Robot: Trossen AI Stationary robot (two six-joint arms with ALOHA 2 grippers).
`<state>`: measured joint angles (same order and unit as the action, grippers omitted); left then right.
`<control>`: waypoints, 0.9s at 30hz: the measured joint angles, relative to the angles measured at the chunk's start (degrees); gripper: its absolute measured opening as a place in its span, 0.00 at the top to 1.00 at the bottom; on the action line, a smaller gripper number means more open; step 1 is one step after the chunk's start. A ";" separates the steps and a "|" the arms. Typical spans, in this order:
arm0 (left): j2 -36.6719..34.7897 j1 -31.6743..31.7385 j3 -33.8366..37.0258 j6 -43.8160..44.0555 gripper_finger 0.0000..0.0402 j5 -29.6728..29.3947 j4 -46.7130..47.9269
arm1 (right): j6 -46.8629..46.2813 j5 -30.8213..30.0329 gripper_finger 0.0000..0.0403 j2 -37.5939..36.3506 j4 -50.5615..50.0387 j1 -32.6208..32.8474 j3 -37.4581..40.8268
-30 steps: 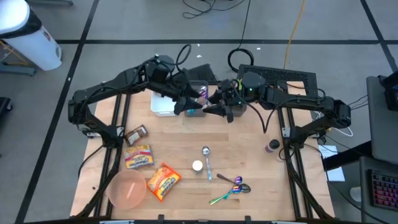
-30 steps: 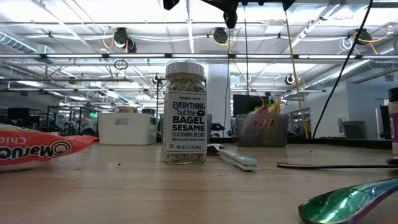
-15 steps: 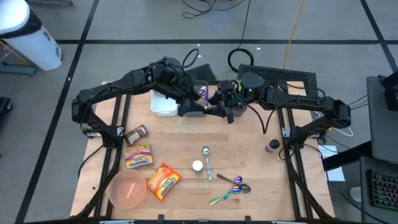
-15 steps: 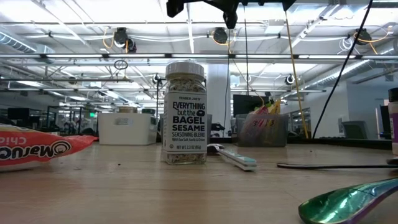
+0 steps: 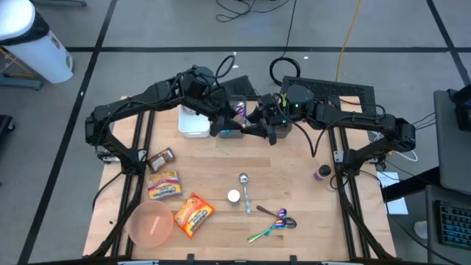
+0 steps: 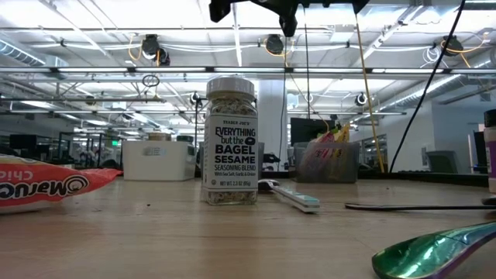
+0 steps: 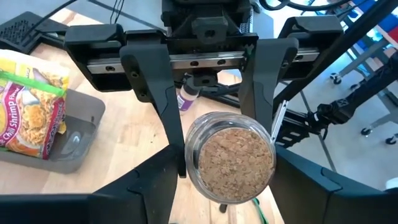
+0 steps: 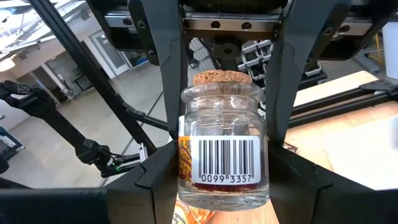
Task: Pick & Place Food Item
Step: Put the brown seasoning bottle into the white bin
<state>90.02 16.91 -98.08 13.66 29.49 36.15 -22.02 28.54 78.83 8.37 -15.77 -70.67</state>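
A small glass jar [image 8: 224, 149] with a cork stopper [image 7: 235, 163] and a barcode label hangs above the table's far middle, between my two grippers. My right gripper [image 8: 222, 186] is shut on its bottom end. My left gripper [image 7: 227, 199] faces the cork end and is open. Its fingers [image 8: 169, 81] stand close on either side of the jar, with a small gap showing. In the high view the two grippers meet tip to tip, the left gripper [image 5: 227, 128] beside the right gripper [image 5: 252, 126]. My right gripper pinches the jar's round body near its base [image 8: 189, 183] between its two fingers. The fingers come level from the table's right side. The jar is tilted, cork end up toward the left gripper, lifted clear of the table.
A grey bin [image 7: 81, 134] under the grippers holds a shrimp noodle packet [image 7: 31, 102]; a white box [image 5: 193, 122] sits left of it. Nearer lie a seasoning jar [image 6: 230, 139], a spoon [image 5: 244, 185], two snack packets [image 5: 193, 213], a pink bowl [image 5: 151, 224] and shiny cutlery [image 5: 274, 221].
My left arm has eased a little toward the right gripper and the jar, then held still. The jar and my right gripper have stayed in place.
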 joint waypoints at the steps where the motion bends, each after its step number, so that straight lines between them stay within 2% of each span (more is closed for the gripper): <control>1: 0.00 0.00 0.00 -0.42 0.43 0.08 -0.10 | -0.02 0.02 0.54 0.00 -0.06 0.00 0.00; 6: -0.02 0.00 0.00 -1.92 0.53 0.34 -0.29 | 0.19 0.07 0.54 0.02 -0.14 0.00 0.00; 27: -0.71 0.72 0.00 -5.89 0.53 1.70 -0.47 | 0.68 0.16 0.49 0.09 0.79 0.00 -0.11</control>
<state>89.31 17.63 -98.08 7.77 31.19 35.68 -21.35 28.70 78.91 9.16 -15.77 -70.78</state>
